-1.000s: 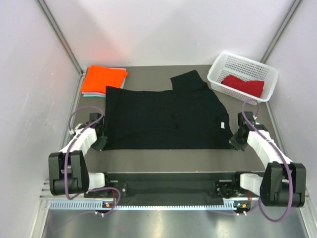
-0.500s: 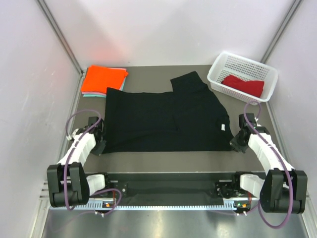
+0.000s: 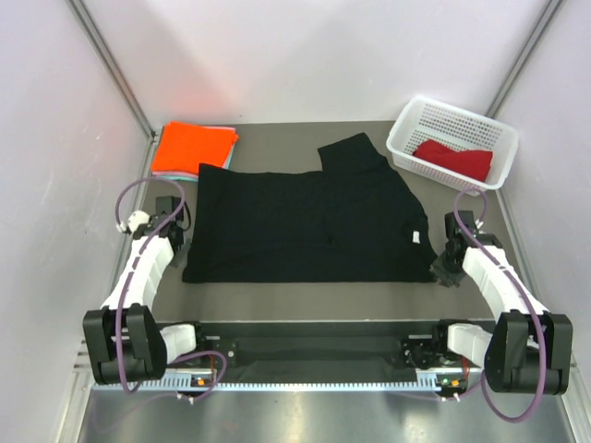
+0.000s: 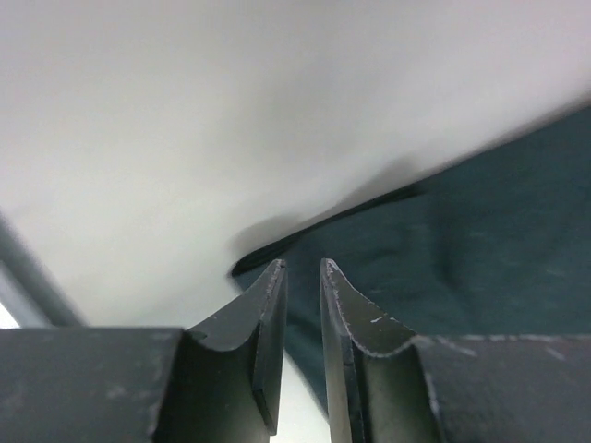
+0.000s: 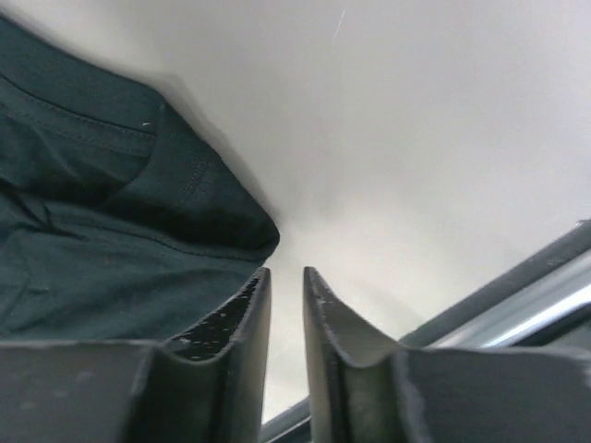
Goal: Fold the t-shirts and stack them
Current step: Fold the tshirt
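- The black t-shirt (image 3: 305,221) lies spread out flat across the middle of the tabletop (image 3: 305,297), and it is the largest thing here.
- One sleeve (image 3: 351,152) sticks out at its far edge, towards the basket, and a small white label (image 3: 416,237) shows near its right edge.
- The left claw (image 4: 302,268) is rising by the shirt's left edge. It is released: its two fingers stand a narrow slit apart with nothing between them.
- From its wrist camera, a dark corner of cloth lies just ahead of the tips, with bare tabletop to the left of it.
- The right claw (image 5: 286,272) is down by the shirt's near right corner. It is released too, with a thin gap between the fingers and no cloth pinched in it.
- A folded bit of black hem lies just beside its left finger (image 5: 242,314). I cannot tell whether they touch.
- In the far left corner, the orange t-shirt (image 3: 194,146) lies folded into a neat square.
- It lies on top of the pale teal t-shirt (image 3: 169,175), of which only a thin edge peeks out beneath.
- In the far right corner, the white mesh basket (image 3: 406,138) holds the dark red t-shirt (image 3: 454,159), bunched up inside.
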